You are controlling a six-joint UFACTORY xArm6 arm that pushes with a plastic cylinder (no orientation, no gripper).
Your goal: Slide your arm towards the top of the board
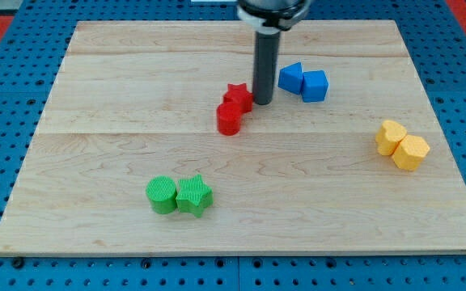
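Blue pegboard frames the wooden desk (95, 48), where my tip (263, 102), a bare gripperless rod grasping nothing, sits beside the red star block (237, 96), with open board toward the view's top.

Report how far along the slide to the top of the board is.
Done: my tip already stands in the board's upper half, just right of the red star and left of the two blue blocks. In hand: nothing is being pushed as far as I can tell. Left: bare wood lies between the tip and the top edge, so that stretch remains.
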